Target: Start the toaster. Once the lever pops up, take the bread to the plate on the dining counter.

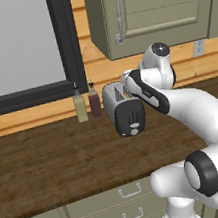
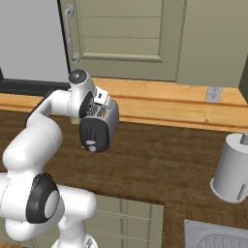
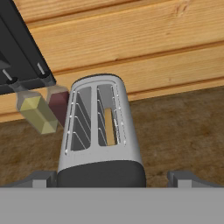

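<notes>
Spanning the scene, the dark wood counter [image 1: 49, 162] is being used as the toaster's stand. The toaster [image 1: 124, 109] is being approached from above, near the back wall, just beside two bottles [image 1: 87, 103]. The bread [image 3: 109, 127] is being held upright in one slot. Fingers [image 3: 111, 178] are being kept spread wide, gripping nothing, straddling the black end panel. Risk: the lever could be missed, or the toaster shoved into the bottles, if descent is off-centre.
</notes>
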You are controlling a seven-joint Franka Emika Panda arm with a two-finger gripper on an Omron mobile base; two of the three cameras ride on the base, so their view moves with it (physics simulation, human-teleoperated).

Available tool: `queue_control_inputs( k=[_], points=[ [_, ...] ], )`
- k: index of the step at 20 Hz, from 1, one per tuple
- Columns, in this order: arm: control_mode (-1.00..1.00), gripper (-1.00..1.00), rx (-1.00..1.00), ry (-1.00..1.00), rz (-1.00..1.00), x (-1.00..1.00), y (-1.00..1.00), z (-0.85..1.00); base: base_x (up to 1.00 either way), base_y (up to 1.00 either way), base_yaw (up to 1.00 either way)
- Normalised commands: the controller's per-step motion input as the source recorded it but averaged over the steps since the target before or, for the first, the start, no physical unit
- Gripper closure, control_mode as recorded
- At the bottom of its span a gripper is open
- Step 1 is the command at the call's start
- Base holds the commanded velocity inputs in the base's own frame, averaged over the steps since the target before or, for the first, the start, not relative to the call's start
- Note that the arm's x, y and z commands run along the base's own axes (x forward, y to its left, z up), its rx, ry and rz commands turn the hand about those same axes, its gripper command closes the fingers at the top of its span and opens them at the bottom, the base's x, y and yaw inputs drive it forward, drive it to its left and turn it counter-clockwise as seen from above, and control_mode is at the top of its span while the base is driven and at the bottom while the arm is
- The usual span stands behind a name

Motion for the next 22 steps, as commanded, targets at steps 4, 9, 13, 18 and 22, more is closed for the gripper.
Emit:
queue_control_inputs(
  k=[4, 9, 13, 18, 22],
  points=[
    [-1.0, -1.0, 0.0, 0.0, 0.0, 0.0, 0.0, 0.0, 0.0, 0.0, 0.0],
    [-1.0, -1.0, 0.0, 0.0, 0.0, 0.0, 0.0, 0.0, 0.0, 0.0, 0.0],
    [-1.0, -1.0, 0.0, 0.0, 0.0, 0.0, 0.0, 0.0, 0.0, 0.0, 0.0],
    [-1.0, -1.0, 0.0, 0.0, 0.0, 0.0, 0.0, 0.0, 0.0, 0.0, 0.0],
    [-1.0, -1.0, 0.0, 0.0, 0.0, 0.0, 0.0, 0.0, 0.0, 0.0, 0.0]
  ],
)
